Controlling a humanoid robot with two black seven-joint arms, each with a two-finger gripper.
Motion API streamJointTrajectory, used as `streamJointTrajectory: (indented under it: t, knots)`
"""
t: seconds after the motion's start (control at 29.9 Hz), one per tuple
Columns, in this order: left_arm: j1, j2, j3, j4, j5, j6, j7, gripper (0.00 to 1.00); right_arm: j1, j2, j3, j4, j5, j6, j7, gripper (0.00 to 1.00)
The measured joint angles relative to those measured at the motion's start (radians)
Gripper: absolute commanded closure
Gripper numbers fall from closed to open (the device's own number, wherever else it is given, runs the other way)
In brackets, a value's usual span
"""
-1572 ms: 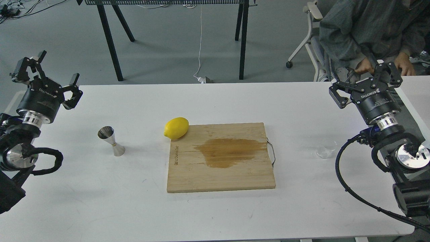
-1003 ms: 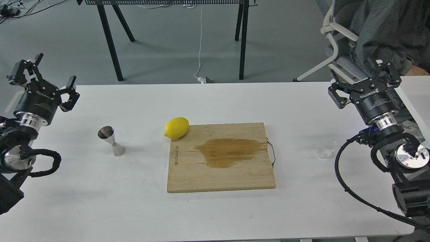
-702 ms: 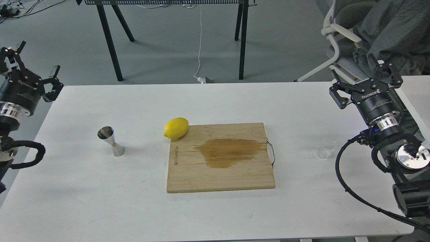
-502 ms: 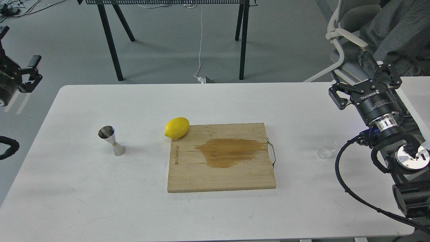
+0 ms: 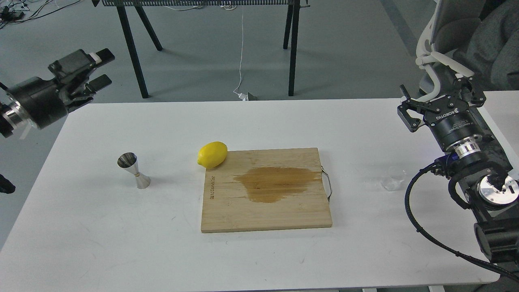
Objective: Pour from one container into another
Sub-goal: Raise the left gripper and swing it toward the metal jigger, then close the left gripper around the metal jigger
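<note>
With nothing grasped yet, small clear round cup (image 5: 393, 178) and shiny steel hourglass jigger (image 5: 134, 170) upright, well apart. Right gripper (image 5: 442, 98) jaws spread high above table level. Left gripper (image 5: 99, 69) jaws parted, empty.

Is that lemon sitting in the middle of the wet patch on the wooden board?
No. The lemon rests at the cutting board's far left corner, well clear of the dark wet patch near its middle.
</note>
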Motion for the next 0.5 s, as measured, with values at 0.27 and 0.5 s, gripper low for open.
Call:
streamJointTrajectory:
  t: [0.27, 0.5]
  knots:
    - [0.049, -0.04, 0.166, -0.004, 0.14, 0.465, 0.0, 0.0, -0.004, -0.001, -0.008, -0.007, -0.003, 0.0, 0.0, 0.01]
    - [0.132, -0.044, 0.187, -0.009, 0.159, 0.598, 0.0, 0.0, -0.005, -0.001, -0.015, -0.007, -0.003, 0.0, 0.0, 0.01]
